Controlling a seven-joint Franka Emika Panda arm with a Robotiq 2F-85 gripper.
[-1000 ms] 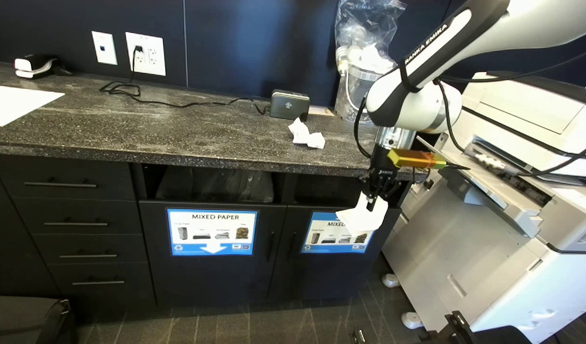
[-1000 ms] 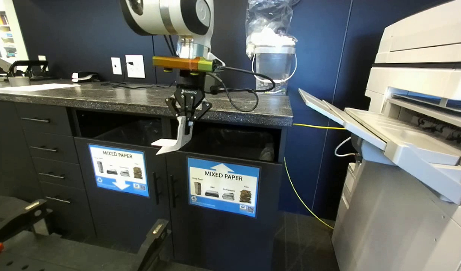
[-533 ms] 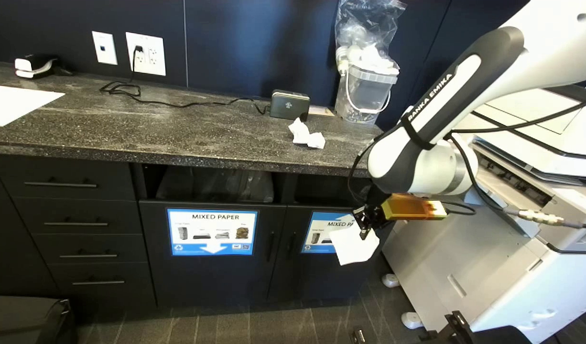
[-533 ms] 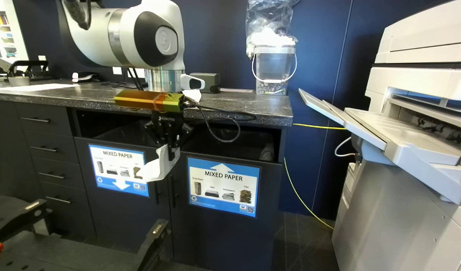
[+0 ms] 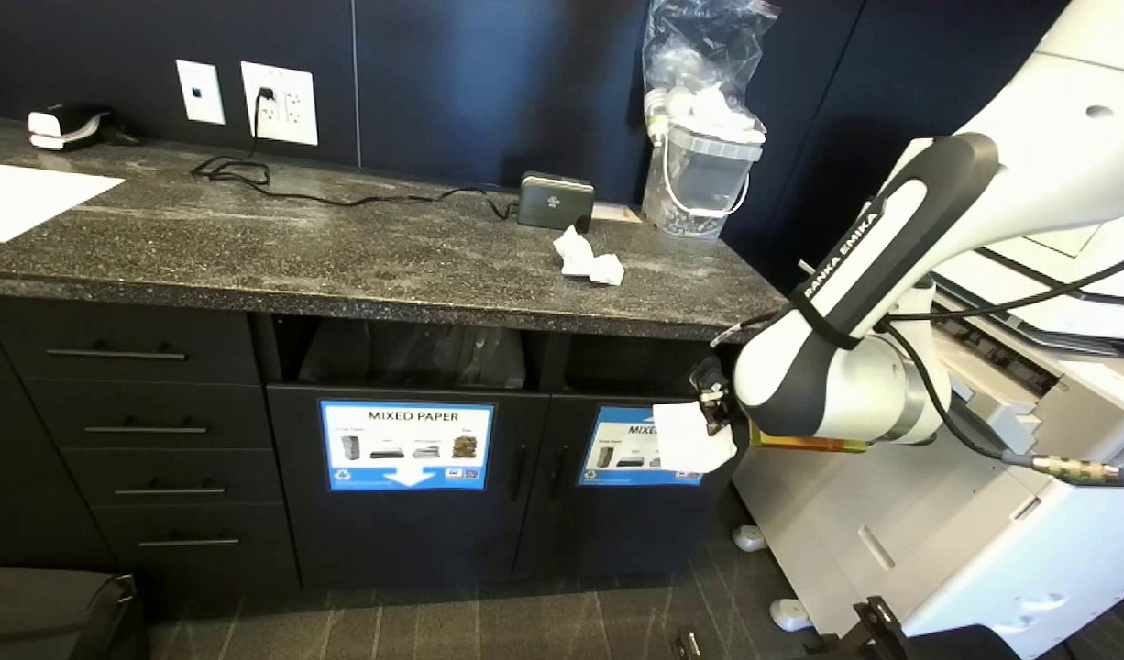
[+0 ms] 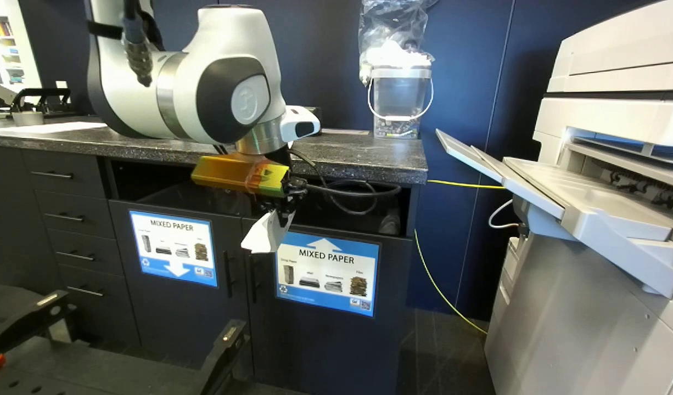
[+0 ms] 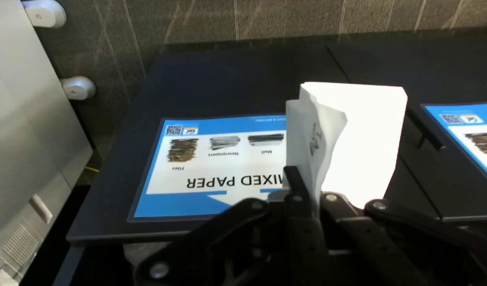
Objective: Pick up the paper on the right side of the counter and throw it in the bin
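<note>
In an exterior view, the black two-fingered gripper [image 5: 714,422] holds a folded white sheet of paper [image 5: 693,442] before the black cabinet [image 5: 397,541], off the dark grey speckled stone counter [image 5: 342,252]. This position is judged deliberate: the black rectangular bin slot [image 5: 622,367] opens beneath the overhang, so entry must be frontal. A crumpled white paper wad [image 5: 577,252] lies on the counter, taken as not the target.

In an exterior view, the sheet slants down from the gripper, overlapping a corner of a blue-framed white sign [image 6: 326,272]. This and a matching blue-framed sign [image 6: 173,249] both read MIXED PAPER; the stance favours the slot nearer the off-white copier [image 6: 578,274].

In the wrist view, the fingers [image 7: 296,184] are clamped on the sheet's edge, presumably leaving the rest free to fall on release. The sheet hangs outside the cabinet; deposit is not yet made. Its loose part could snag on the slot's lower lip unless raised first.
</note>
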